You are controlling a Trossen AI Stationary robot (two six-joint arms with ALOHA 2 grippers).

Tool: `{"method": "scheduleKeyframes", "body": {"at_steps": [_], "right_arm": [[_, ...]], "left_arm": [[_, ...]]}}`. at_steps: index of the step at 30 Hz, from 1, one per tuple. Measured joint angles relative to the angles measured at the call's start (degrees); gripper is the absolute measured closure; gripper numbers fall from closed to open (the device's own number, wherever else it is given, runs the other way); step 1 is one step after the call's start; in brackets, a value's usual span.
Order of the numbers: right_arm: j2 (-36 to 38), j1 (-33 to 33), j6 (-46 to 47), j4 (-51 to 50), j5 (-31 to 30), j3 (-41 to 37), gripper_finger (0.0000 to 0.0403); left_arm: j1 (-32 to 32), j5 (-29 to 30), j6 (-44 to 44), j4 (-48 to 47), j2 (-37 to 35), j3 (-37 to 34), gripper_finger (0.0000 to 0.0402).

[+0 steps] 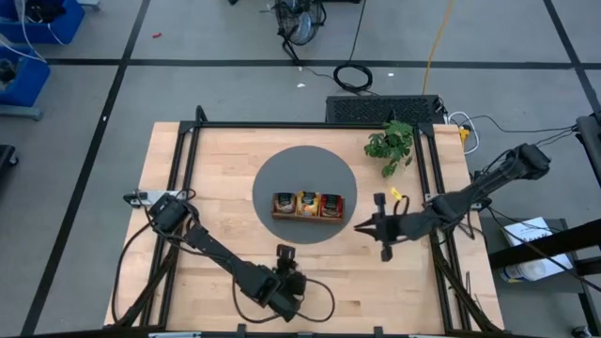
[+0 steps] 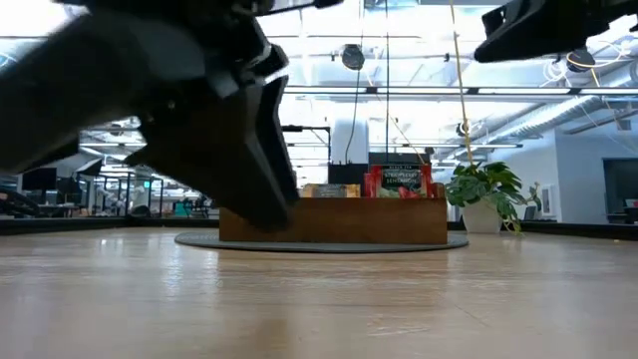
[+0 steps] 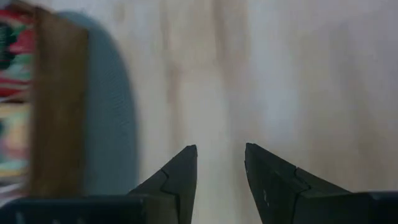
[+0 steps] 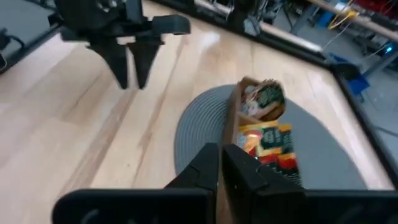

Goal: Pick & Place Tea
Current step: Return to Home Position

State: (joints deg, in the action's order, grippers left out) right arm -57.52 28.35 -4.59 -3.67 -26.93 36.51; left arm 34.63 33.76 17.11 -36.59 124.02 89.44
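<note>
The tea packets (image 1: 307,203) sit packed in the wooden tray (image 1: 308,217), sorted by colour: pale packets (image 4: 267,99) in the left compartment, orange packets (image 4: 266,138) in the middle, red packets (image 4: 287,165) on the right (each with a dark green label). The red ones rise above the tray's wall.

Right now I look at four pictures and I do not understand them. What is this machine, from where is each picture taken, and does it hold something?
It is a robot with two dark arms at a wooden table. Each arm ends in a two-finger tool. One picture looks down from above, one looks level across the table, and two come from cameras on the wrists. On a round grey mat stands a wooden tray with three compartments, and tea packets are in each. A small green plant stands near the mat. The left tool is open and empty, over bare wood. The right tool is shut on nothing.
</note>
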Motion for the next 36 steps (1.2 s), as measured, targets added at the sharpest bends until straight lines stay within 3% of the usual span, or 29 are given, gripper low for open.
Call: {"method": "scheduleKeyframes", "body": {"at_steps": [4, 9, 12, 16, 19, 25, 31, 36], "right_arm": [[4.9, -0.2, -2.5, -0.2, 0.1, -1.0, 0.0396], [13.2, -0.2, -3.9, -0.4, 0.6, -5.4, 0.0400], [18.9, -0.2, -3.6, 4.4, 2.9, -11.6, 0.0400], [26.4, -0.8, -5.2, 13.0, 3.0, -19.7, 0.0402], [31.8, -2.3, -7.3, 16.9, 3.1, -22.8, 0.0402], [41.4, -5.8, -7.9, 13.7, 11.4, -25.2, 0.0402], [50.3, -7.5, -3.7, 8.8, 16.8, -25.2, 0.0402], [54.6, -8.2, -1.9, 4.3, 16.7, -25.2, 0.0403]], "left_arm": [[-1.5, 3.5, -0.8, -17.5, -0.9, 6.6, 0.0261], [-2.4, 10.5, 4.5, -39.3, -5.1, 11.4, 0.0279], [-1.9, 10.8, 7.2, -43.3, -10.0, 9.0, 0.0325], [-0.9, 8.7, 8.5, -42.1, -19.7, 0.6, 0.0391], [-0.7, 9.4, 7.6, -33.6, -30.8, -9.1, 0.0389], [-1.8, 3.8, -7.4, 5.6, -58.2, -36.5, 0.0396], [-4.2, 3.4, -11.3, 25.9, -80.4, -58.7, 0.0398], [-4.5, 2.8, -17.7, 35.4, -94.0, -70.0, 0.0398]]}}
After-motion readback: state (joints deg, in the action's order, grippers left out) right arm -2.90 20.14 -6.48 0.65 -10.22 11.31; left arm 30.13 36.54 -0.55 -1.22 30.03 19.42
